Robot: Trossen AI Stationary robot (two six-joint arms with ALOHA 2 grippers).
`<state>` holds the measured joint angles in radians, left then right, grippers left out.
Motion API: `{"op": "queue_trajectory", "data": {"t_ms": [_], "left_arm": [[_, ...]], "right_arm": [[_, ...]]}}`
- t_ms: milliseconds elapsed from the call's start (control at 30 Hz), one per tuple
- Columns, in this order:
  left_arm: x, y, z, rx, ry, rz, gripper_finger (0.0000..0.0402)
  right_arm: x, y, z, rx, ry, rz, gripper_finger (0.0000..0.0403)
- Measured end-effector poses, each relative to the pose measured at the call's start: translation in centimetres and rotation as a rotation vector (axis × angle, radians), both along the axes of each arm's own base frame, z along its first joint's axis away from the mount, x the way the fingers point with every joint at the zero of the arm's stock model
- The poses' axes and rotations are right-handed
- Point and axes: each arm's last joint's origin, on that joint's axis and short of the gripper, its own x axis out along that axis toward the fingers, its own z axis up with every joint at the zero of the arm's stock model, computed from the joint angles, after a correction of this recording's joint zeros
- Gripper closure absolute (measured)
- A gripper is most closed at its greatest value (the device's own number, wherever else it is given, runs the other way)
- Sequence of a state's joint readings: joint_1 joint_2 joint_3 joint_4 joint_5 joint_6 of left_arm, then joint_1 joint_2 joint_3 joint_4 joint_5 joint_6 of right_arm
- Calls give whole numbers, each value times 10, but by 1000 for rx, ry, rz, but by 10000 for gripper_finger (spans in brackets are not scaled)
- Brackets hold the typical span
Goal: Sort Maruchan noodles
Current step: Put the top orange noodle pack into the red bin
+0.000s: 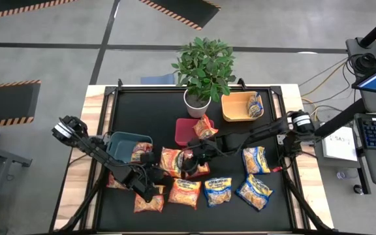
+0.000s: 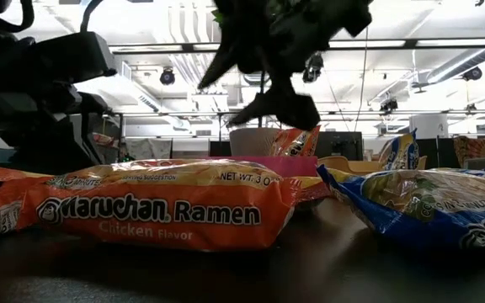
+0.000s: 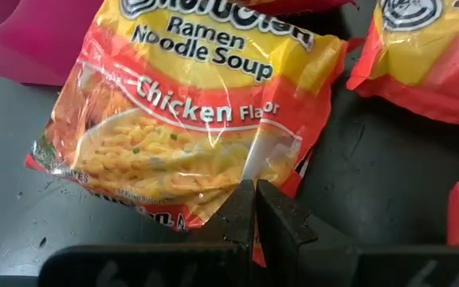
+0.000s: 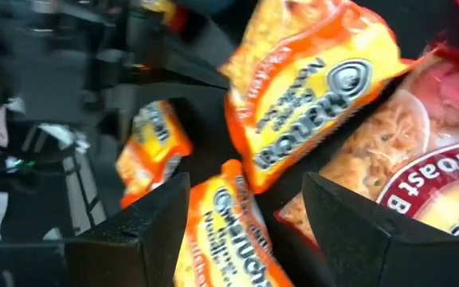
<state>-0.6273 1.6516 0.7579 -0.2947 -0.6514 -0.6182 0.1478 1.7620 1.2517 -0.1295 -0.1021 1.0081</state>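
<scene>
Black table mat (image 1: 142,104) carries scattered Maruchan noodles (image 1: 184,193); left tool (image 1: 150,189) closed, empty; right tool (image 1: 191,161) spread wide.

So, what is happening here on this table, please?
A two-armed robot is sorting ramen packets into bins. The right gripper hangs open over orange packets near the table's middle. The left gripper is shut, beside a chicken packet. One packet leans in the red bin, one lies in the orange bin, and many are loose on the table.
</scene>
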Motion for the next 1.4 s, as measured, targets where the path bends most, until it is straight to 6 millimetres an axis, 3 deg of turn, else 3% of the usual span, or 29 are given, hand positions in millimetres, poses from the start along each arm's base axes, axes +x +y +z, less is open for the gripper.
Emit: {"op": "queue_trajectory", "data": {"t_ms": [267,667,1000,1233,1400], "left_arm": [[-3,3,-6,-7,-3,-1,401],[-5,4,-10,-22,-20,-1,401],[-4,3,-11,-32,-36,-3,401],[12,-12,15,35,-154,-73,401],[14,-4,14,144,-164,-43,401]], "right_arm": [[9,0,-23,-9,58,-64,152],[11,-7,-22,-236,9,-93,151],[19,-7,-37,-317,-3,-90,151],[21,-7,-32,-364,-17,-61,151],[20,-7,-24,-362,-39,-47,151]]}}
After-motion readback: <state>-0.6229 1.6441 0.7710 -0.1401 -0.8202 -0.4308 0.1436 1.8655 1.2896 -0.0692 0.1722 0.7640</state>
